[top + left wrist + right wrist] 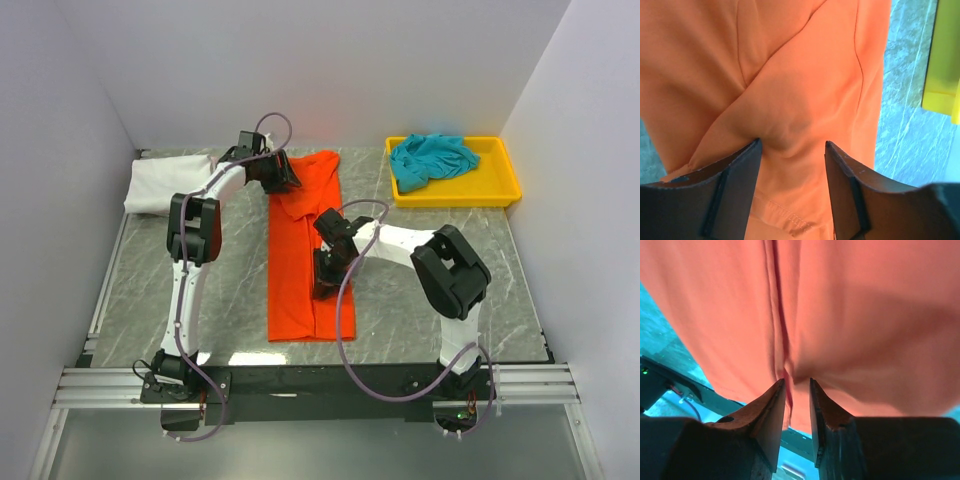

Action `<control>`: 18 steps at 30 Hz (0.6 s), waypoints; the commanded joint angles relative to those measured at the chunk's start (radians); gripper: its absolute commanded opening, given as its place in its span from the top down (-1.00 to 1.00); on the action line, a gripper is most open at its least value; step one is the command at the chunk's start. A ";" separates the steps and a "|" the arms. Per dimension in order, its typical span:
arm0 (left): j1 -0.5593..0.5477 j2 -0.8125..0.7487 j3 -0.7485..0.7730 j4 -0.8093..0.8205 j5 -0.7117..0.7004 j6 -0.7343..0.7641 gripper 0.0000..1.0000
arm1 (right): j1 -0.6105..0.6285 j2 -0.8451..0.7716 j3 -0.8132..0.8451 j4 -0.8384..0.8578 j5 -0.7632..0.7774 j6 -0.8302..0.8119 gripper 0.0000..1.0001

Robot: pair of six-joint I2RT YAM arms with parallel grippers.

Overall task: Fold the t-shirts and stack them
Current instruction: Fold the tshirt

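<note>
Orange shirt (pixel 290 295) lay as a long, narrow strip on the bench (pixel 150 290), left of the yellow tray (pixel 455 198). Your right jaws stood narrow, parted over a ridge mid-strip, probably to lift for the next fold. Your left jaws stood wide over the collar end, gripping nothing.

Matt orange-red cloth t-shirt (pixel 295 270), glossy yellow plastic tray (pixel 455 199)

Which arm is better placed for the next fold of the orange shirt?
Probably right: the right gripper stands narrow over the orange shirt in its near half, while the left gripper stands open at the collar end.
</note>
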 commanded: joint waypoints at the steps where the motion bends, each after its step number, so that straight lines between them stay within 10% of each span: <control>1: -0.002 -0.044 -0.060 0.030 -0.045 0.021 -0.24 | 0.005 -0.105 0.055 -0.118 0.073 -0.030 0.32; 10: -0.036 -0.362 -0.173 0.016 -0.162 -0.033 -0.31 | 0.005 -0.346 -0.130 -0.218 0.147 -0.104 0.23; 18: -0.191 -0.788 -0.731 -0.053 -0.347 -0.066 -0.25 | 0.007 -0.412 -0.305 -0.192 0.129 -0.115 0.19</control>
